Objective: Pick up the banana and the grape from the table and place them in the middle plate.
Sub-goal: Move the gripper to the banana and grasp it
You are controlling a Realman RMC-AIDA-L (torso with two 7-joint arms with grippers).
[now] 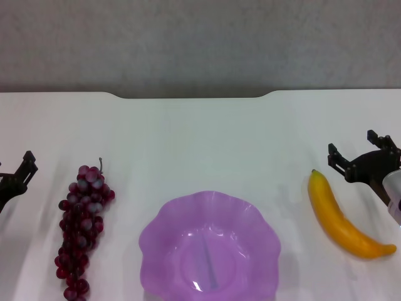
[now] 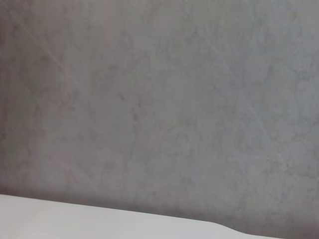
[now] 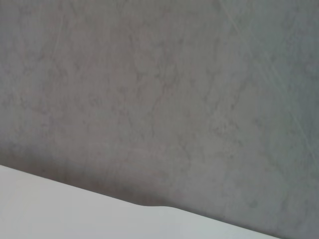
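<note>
Hovering beside the banana (image 1: 343,216) with my right fingers (image 1: 358,157) spread; left fingers (image 1: 19,172), unclear, near the grape (image 1: 81,229). Plate (image 1: 210,248) bare between them. Next: drop over the banana.

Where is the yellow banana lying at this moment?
In the head view, the smooth yellow curved banana lies on the glossy white table at the robot's right, apart from the translucent purple scalloped plate and beside the right gripper.

Grey mottled wall (image 1: 200,44) behind; dark shadow band along base.
</note>
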